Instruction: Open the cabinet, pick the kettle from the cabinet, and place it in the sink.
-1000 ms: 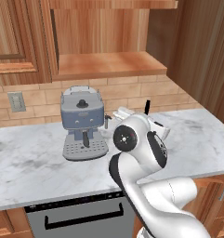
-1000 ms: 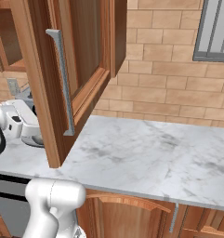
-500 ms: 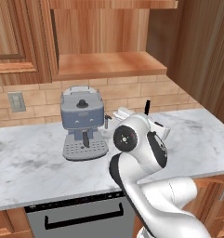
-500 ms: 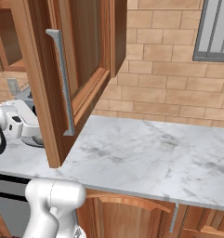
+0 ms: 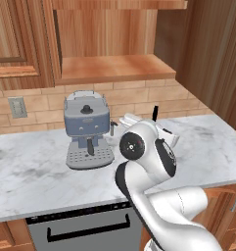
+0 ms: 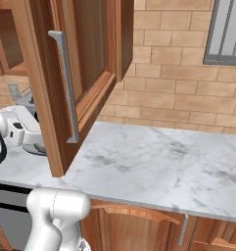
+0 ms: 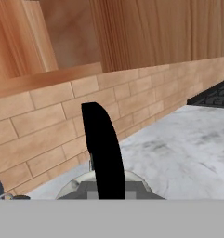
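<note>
While the reddish-brown wooden wall cabinet (image 5: 109,68) stands open above the blue-grey espresso machine (image 5: 86,128), its raised-panel door (image 6: 92,73) swings out over the white-and-grey marble tabletop (image 5: 31,171) to the machine's right, the long vertical silver bar handle (image 6: 65,88) on the door's free edge. The cabinet's lower wooden shelf (image 5: 114,66), directly above the machine, lies bare.

The pincer (image 5: 153,125) sits low, just to the right of the espresso machine and a little above the tabletop, at the end of the white arm's folded wrist. It is clenched tight. In the hand view the small pale silvery-cream rounded kettle (image 7: 132,183) lies right under the camera, its black arched handle (image 7: 102,148) rising up the middle, so the pincer appears to be grasping the kettle by that handle; the fingertips themselves are hidden. From the right base view the espresso machine's rounded grey drip tray shows beneath the white hand, and the kettle is hidden.

Behind the kettle runs the tan brick wall (image 7: 48,116), which also backs the espresso machine.
</note>
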{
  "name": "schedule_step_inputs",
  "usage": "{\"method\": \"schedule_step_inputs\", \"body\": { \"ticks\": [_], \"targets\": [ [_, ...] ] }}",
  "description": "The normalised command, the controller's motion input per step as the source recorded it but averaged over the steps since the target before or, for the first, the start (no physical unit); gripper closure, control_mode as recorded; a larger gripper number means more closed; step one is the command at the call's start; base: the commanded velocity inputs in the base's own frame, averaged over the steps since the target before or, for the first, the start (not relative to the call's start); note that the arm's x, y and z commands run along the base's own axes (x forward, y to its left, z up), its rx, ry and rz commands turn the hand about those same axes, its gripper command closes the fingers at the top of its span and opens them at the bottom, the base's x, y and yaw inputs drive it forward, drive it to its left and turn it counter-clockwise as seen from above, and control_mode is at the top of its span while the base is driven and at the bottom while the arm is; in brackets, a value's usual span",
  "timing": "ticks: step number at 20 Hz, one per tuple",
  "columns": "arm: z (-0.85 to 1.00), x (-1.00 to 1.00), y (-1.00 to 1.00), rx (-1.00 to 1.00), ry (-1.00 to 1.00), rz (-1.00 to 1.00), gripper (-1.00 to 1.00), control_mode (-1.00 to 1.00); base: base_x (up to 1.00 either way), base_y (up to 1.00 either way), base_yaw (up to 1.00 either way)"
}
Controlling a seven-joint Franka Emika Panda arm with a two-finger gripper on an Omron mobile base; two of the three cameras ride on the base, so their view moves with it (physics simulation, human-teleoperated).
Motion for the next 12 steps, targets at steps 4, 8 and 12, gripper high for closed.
{"method": "schedule_step_inputs", "body": {
  "ticks": [4, 8, 12],
  "targets": [
    [0.00, 0.00, 0.00, 0.00, 0.00, 0.00, 1.00, 1.00, 0.00, 0.00, 0.00],
    [0.00, 0.00, 0.00, 0.00, 0.00, 0.00, 1.00, 1.00, 0.00, 0.00, 0.00],
    [0.00, 0.00, 0.00, 0.00, 0.00, 0.00, 1.00, 1.00, -0.01, 0.00, 0.00]
  ]
}}
